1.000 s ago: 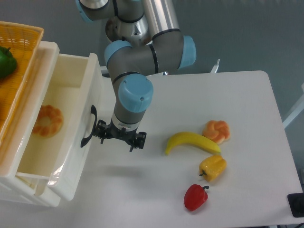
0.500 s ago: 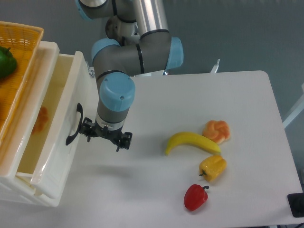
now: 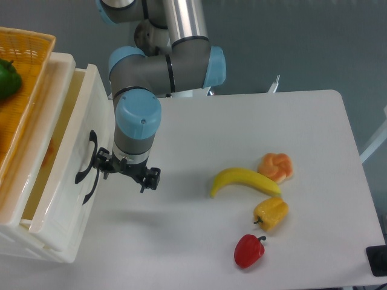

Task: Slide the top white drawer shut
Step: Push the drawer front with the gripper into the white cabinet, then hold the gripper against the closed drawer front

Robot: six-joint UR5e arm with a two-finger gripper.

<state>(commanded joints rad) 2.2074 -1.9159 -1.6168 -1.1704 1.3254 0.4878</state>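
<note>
Top white drawer (image 3: 63, 175) at left edge of surface (image 3: 242, 121), only a narrow gap open; black handle (image 3: 86, 166) faces right. Hand (image 3: 126, 172) just beside handle, fingers spread, gripping nothing; contact with drawer front unclear. Banana (image 3: 243, 180), bun (image 3: 276, 166), yellow pepper (image 3: 271, 212), red pepper (image 3: 249, 251) lie close together to the right.

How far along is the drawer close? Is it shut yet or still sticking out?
Mostly done: the top white drawer shows only a narrow open strip at its left, much less than a second ago. In hand: the gripper sits against the drawer front by the black handle, pushing. Left: the front still stands proud of the cabinet, so a last bit of travel remains.
</note>
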